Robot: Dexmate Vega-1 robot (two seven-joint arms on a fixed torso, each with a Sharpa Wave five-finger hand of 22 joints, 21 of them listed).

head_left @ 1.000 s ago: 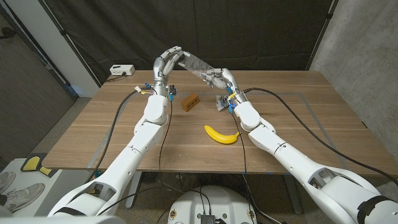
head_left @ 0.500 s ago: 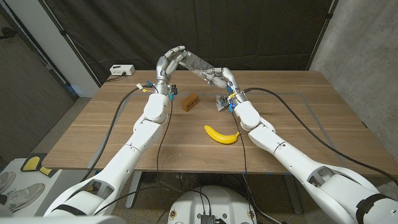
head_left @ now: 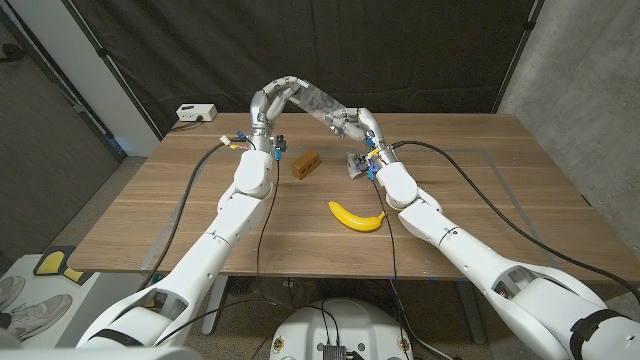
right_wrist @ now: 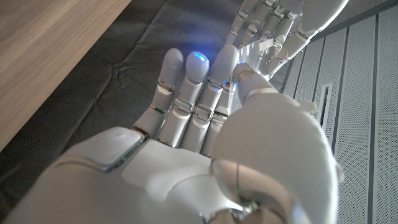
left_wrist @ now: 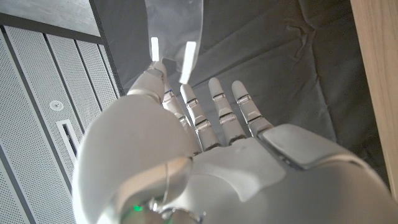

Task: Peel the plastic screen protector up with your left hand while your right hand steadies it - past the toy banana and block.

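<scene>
Screen protector point(head_left: 315, 101): thin glossy clear sheet, pinched by left hand point(head_left: 272, 98), right hand point(head_left: 347, 123) fingers.

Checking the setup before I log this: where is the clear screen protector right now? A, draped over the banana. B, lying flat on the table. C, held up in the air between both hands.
C: the screen protector spans between the raised left hand and right hand, above the table.

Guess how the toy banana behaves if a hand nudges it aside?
Probably rocks or pivots: the toy banana lies on its curved side on the bare wooden table. Likely light, being a toy. The glossy skin may slide easily.
</scene>
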